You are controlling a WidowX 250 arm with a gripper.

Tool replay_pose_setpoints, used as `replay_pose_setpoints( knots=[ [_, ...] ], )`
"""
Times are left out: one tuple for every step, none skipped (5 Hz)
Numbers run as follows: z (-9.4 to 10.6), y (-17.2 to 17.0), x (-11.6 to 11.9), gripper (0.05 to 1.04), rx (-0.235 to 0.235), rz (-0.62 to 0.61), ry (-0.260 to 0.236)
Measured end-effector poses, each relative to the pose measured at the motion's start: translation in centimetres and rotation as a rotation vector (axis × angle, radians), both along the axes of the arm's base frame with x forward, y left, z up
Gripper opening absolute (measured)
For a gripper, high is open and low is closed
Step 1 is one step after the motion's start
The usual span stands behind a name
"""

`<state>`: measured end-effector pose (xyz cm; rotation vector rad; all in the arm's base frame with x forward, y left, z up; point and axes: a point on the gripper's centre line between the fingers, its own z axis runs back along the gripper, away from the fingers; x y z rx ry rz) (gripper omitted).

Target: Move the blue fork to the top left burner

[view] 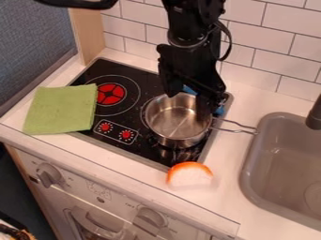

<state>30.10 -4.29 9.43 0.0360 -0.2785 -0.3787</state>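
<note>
The black gripper (205,105) hangs over the right rim of the metal pot, at the back right of the stove. Blue parts, likely of the blue fork (220,110), peek out at the gripper's right side and just behind the pot's back rim; the gripper covers the stretch between them. Whether the fork is held or lies on the stove cannot be told. The left burner (111,94), with its red centre, is uncovered on the black cooktop.
A metal pot (177,123) stands on the cooktop's right side, its wire handle pointing right. A green cloth (61,109) overlaps the left edge. An orange-and-white toy (189,175) sits at the front, and a grey sink (276,161) is at the right. Tiled wall behind.
</note>
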Motion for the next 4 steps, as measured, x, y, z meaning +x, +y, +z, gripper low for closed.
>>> replay_pose_setpoints(
  knots=[
    [-0.7,-0.1,-0.1,1.001,-0.006,0.013,0.024],
    [0.1,-0.6,1.0,1.001,-0.053,0.081,0.004],
    [1.2,-1.2,2.2,1.001,-0.065,0.186,-0.013],
    [2.4,-1.0,3.3,1.001,-0.069,0.329,-0.055]
  ],
)
